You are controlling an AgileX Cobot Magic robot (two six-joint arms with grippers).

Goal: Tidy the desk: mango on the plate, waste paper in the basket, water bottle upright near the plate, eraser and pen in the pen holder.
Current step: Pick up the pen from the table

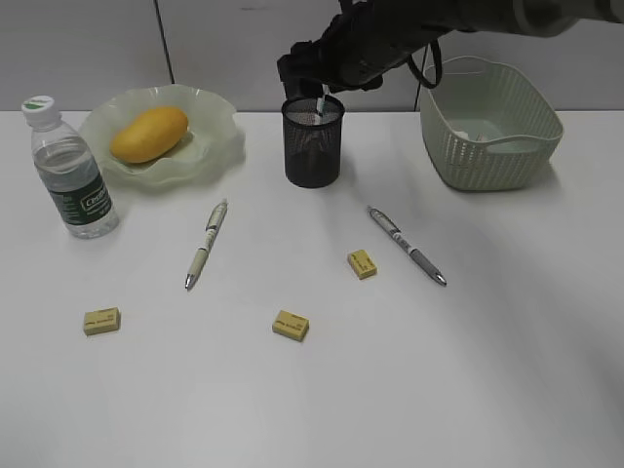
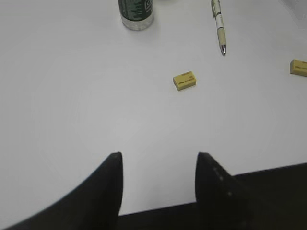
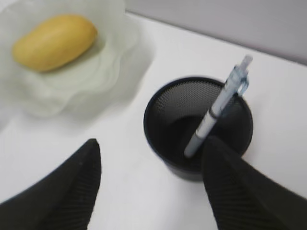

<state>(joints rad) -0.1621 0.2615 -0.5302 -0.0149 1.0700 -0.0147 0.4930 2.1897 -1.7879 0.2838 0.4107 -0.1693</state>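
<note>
The mango lies on the ruffled plate, and the water bottle stands upright to the plate's left. My right gripper hangs open over the black pen holder, where one pen leans free of the fingers. Two more pens and three yellow erasers lie on the desk. A pale lump in the basket looks like the waste paper. My left gripper is open and empty above bare desk, short of an eraser.
The basket stands at the back right, close to the right arm. The desk's near edge runs just under the left fingers. Bare white tabletop fills the front of the exterior view.
</note>
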